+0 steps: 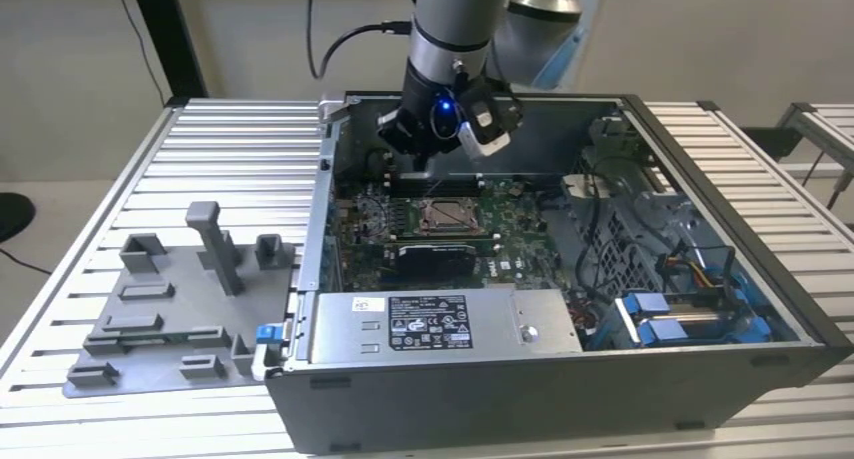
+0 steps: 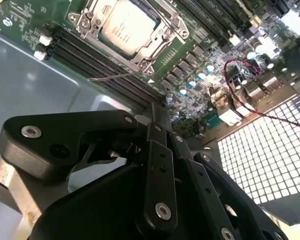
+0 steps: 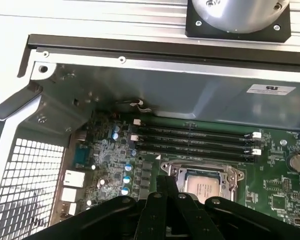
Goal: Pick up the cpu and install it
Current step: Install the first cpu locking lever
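With the cpu [image 2: 124, 29] already lying in its socket [image 2: 160, 37], the clenched, empty pincer [image 2: 159, 112] hangs above the motherboard [image 1: 514, 214], so seating looks done.

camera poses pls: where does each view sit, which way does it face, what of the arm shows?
Exterior view: off the arm, raised, looking down into the open computer case; arm and gripper above the motherboard.
First wrist view: on the arm, facing the board and case wall; gripper linkage in the foreground.
Second wrist view: on the arm, angled across the board; gripper body up close.
Shared: the cpu sits in its socket.
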